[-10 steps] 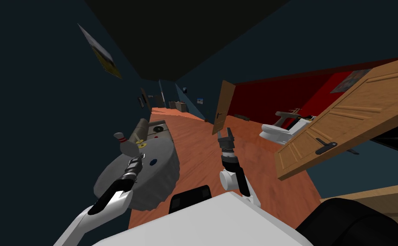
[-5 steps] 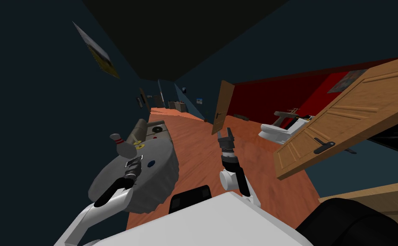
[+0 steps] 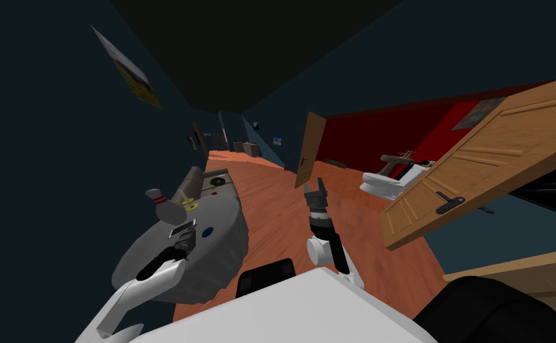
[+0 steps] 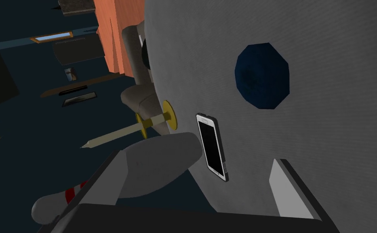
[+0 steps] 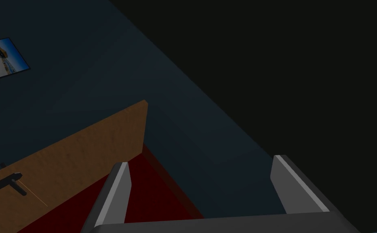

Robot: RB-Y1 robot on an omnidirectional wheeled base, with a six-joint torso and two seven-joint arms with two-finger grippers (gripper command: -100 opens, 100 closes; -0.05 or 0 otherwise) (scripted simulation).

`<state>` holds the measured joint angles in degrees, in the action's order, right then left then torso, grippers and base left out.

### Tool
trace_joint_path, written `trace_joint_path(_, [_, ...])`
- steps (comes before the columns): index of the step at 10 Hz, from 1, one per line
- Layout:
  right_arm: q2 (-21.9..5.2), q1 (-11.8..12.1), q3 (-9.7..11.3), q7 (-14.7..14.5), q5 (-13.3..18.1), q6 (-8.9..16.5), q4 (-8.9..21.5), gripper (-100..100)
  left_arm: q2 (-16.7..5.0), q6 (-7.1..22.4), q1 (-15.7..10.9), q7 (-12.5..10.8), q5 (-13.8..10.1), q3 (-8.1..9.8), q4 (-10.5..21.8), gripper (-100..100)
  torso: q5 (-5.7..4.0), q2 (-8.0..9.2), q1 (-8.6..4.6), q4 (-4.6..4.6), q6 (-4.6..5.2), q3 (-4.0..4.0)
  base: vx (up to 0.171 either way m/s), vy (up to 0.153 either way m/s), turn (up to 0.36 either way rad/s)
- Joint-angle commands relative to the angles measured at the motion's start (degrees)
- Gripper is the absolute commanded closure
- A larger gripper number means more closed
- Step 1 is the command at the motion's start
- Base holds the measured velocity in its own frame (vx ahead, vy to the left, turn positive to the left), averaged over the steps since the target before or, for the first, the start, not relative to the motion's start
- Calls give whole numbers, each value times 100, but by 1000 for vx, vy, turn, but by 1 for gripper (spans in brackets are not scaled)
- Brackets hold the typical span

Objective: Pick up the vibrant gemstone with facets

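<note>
**Left gripper over the grey table, blue gemstone not grasped**

In the head view the round grey table (image 3: 223,247) takes the lower left of the frame. The gemstone (image 3: 208,231), dark blue with a faceted outline, lies flat on this table, just right of the left gripper (image 3: 182,237). In the left wrist view the gemstone (image 4: 262,76) lies ahead of the gripper (image 4: 197,162) and apart from both fingers (image 4: 282,190). The 2 fingers are spread and nothing is between them. A phone (image 4: 211,146) with a black screen lies on the table between the gemstone and a grey bowling pin (image 4: 163,162) with red stripes. Beyond the pin there is a thin stick with 2 yellow discs (image 4: 159,119). The right gripper (image 3: 316,190) is in the middle of the head view, over the orange floor (image 3: 276,208). Its fingers (image 5: 116,194) are also spread and empty.
</note>
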<state>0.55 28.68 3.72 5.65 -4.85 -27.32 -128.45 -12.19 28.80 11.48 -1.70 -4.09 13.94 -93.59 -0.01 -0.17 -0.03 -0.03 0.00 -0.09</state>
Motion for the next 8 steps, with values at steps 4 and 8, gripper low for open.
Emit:
trace_joint_path(4, [0,0,0,0,0,0,0,0,-4,649,-210,51,-142,151,388,-100,0,-1,1,0,0,-1,46,-10,-33])
trace_joint_path(8, [0,0,0,0,0,0,0,0,-28,1138,-412,110,-311,272,766,-100,0,-8,1,-2,-1,-5,63,-8,-40])
